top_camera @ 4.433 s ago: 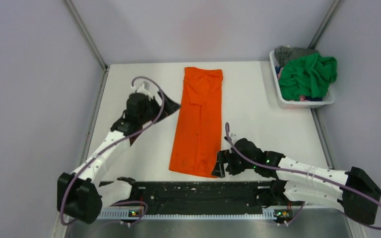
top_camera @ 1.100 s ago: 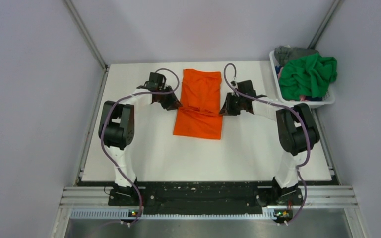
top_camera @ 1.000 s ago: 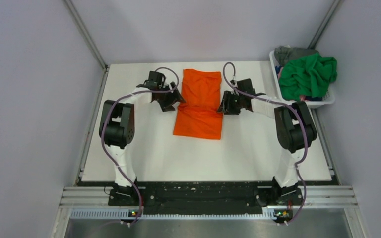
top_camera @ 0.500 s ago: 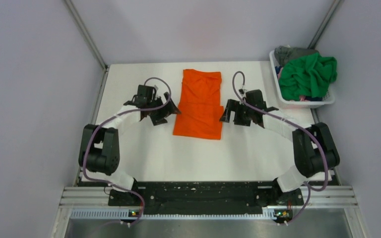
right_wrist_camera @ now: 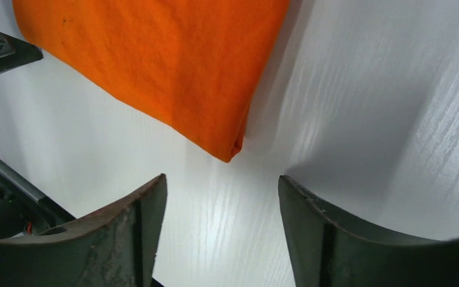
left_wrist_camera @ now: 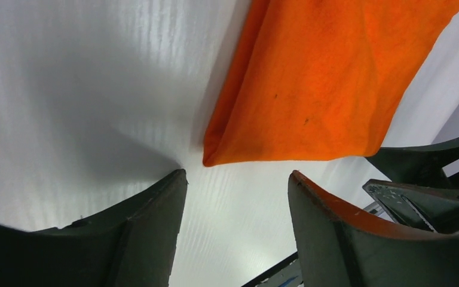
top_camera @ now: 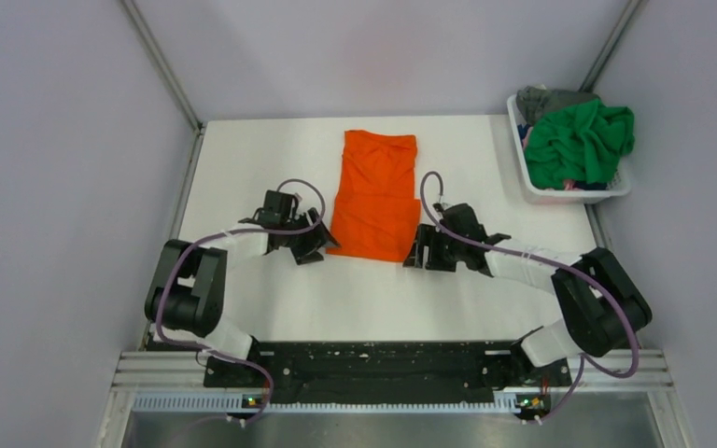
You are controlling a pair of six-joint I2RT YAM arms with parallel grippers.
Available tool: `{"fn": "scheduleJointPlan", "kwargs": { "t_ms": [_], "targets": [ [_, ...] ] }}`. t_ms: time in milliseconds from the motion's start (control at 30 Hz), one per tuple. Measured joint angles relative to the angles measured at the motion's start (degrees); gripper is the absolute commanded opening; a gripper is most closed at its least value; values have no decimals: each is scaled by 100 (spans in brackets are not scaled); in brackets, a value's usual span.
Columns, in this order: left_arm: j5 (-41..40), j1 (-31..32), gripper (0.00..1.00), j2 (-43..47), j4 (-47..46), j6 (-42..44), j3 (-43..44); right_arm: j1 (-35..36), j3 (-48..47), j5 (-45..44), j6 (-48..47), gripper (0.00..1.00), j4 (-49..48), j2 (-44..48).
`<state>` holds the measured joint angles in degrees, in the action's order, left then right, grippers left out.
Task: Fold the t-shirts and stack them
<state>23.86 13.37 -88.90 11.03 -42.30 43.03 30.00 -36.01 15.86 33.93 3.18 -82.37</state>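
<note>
The orange t-shirt (top_camera: 374,196) lies folded in a long strip at the table's middle back, its near part doubled over. My left gripper (top_camera: 317,245) stands open just off the shirt's near left corner (left_wrist_camera: 215,156), nothing between its fingers. My right gripper (top_camera: 414,254) is open too, just off the near right corner (right_wrist_camera: 232,152), its jaws empty over bare table. A green t-shirt (top_camera: 579,140) and a grey one (top_camera: 543,97) are piled in the basket.
The white slatted basket (top_camera: 569,193) sits at the back right corner of the white table (top_camera: 373,299). Grey walls close in the left, back and right sides. The black rail with both arm bases runs along the near edge.
Both grippers let go of the shirt after folding its near end up, opened, and drew back toward me along its sides to the near corners.
</note>
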Motion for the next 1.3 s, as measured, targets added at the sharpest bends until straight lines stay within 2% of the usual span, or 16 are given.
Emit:
{"fn": "scheduleJointPlan", "kwargs": {
  "t_ms": [67,133,233,467,533,567,600,800,900,1100,1300],
  "targets": [
    [85,76,54,-170,-144,-63,48,39,-59,-120,46,56,-63,-120],
    [133,142,45,-339,-262,-111,103,92,-127,-208,79,53,-136,-262],
    [199,179,38,-551,-374,-168,181,140,-168,-271,120,48,-282,-400],
    [232,179,27,-837,-415,-216,372,151,-234,-275,166,39,-450,-588],
    [238,179,15,-914,-420,-223,435,153,-236,-273,175,35,-494,-623],
    [234,179,4,-931,-417,-225,455,153,-236,-275,177,33,-505,-632],
    [221,179,0,-962,-422,-225,468,157,-236,-289,173,29,-509,-636],
    [223,181,0,-1005,-435,-195,520,177,-236,-345,188,0,-568,-748],
    [85,210,0,-870,-549,-160,387,179,-234,-330,190,0,-605,-782],
    [-372,291,0,-20,-592,-59,-387,321,-223,-142,118,0,-402,-704],
    [-643,782,0,1248,-149,-190,-1311,981,326,249,90,0,374,494]
  ]
}}
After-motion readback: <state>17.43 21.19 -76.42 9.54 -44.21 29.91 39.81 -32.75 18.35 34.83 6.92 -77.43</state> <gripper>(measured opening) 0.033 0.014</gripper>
